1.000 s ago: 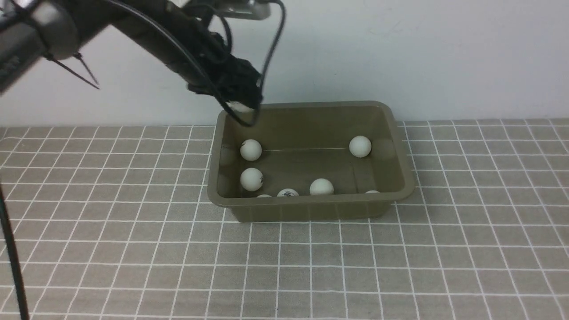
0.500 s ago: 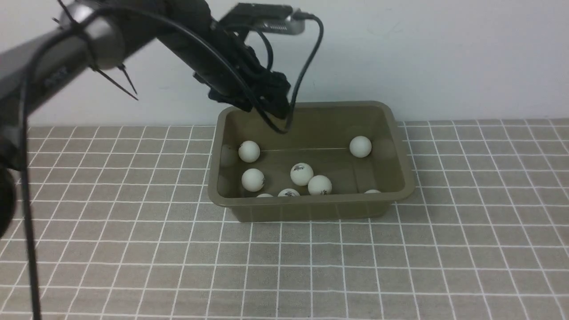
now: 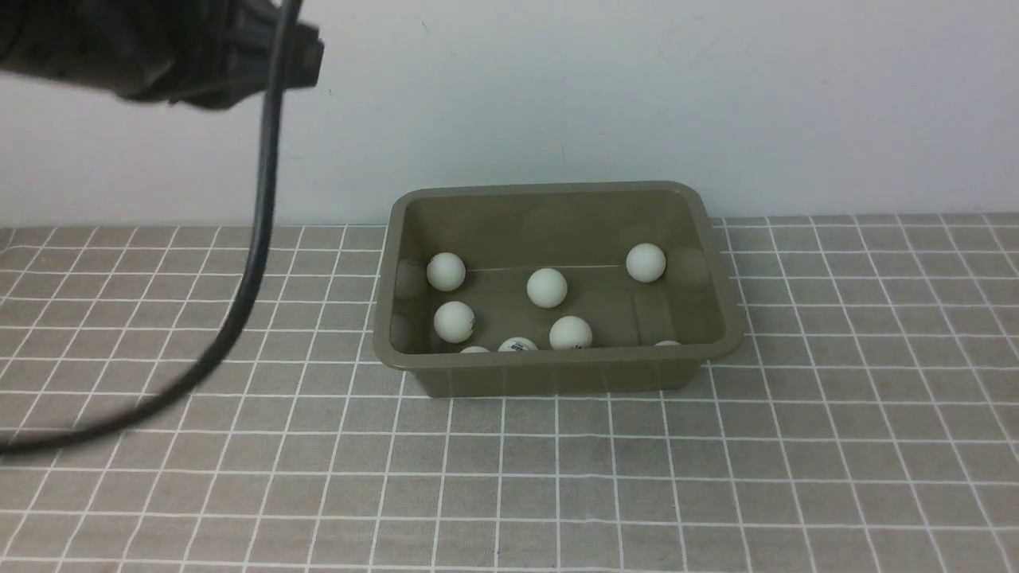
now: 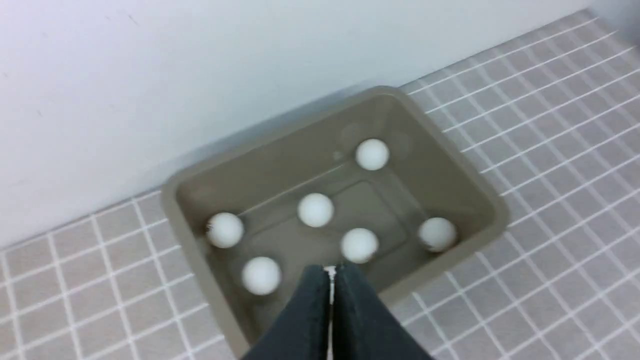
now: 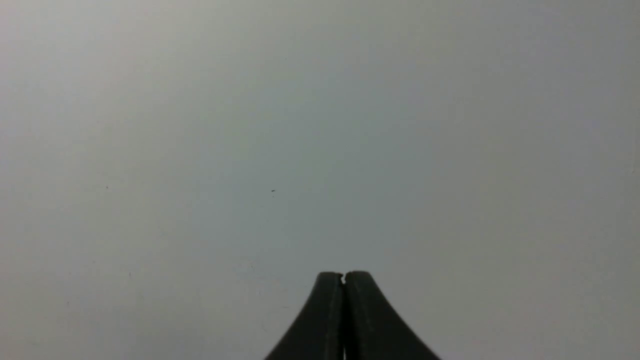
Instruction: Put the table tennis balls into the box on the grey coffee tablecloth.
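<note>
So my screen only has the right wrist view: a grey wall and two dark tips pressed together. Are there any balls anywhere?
Observer: Yes, the front view shows table tennis balls lying inside the box.
Visitor: How many?
Observer: Eight show there, some half hidden behind the box's near wall.
Visitor: And the other hand?
Observer: Its wrist view shows the left hand shut, holding nothing.

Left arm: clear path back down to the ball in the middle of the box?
Probably yes. The box is open-topped, the middle ball sits apart from the others, and nothing lies between it and the shut left pincer above.
</note>
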Motion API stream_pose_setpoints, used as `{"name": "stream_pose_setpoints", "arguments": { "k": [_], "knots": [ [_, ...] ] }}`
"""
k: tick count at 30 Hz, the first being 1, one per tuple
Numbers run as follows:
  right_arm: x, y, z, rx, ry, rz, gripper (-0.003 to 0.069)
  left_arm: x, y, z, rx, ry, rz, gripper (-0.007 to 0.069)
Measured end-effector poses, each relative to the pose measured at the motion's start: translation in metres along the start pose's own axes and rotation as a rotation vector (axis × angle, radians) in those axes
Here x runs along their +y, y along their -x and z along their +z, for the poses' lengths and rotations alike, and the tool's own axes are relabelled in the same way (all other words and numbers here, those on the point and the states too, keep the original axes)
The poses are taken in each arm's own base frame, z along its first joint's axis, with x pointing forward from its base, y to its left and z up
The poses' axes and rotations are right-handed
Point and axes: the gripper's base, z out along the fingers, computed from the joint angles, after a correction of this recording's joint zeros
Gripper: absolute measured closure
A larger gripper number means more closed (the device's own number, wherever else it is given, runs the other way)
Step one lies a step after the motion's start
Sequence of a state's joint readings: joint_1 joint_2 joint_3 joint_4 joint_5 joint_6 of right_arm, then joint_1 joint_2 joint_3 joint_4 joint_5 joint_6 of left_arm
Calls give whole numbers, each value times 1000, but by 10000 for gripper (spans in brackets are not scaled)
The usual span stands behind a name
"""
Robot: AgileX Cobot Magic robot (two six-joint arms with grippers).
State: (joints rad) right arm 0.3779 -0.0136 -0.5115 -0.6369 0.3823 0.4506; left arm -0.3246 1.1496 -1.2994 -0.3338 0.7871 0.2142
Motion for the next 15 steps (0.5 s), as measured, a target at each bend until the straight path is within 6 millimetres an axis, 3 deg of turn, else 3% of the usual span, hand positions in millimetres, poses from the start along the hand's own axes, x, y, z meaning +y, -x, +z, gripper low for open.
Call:
{"name": "stream_pose_setpoints", "arguments": {
  "k": [5, 10, 12, 15],
  "knots": [
    [0, 0, 0, 0, 0, 0, 673, -7, -50, -41, -99, 16, -8, 629],
    [0, 0, 0, 0, 0, 0, 673, -13, -87, -75, -164, 25, 24, 629],
    [0, 0, 0, 0, 0, 1, 673, -17, -104, -103, -243, 47, 76, 629],
    [0, 0, 0, 0, 0, 2, 673, -20, -123, -128, -348, 82, 124, 629]
  ]
}}
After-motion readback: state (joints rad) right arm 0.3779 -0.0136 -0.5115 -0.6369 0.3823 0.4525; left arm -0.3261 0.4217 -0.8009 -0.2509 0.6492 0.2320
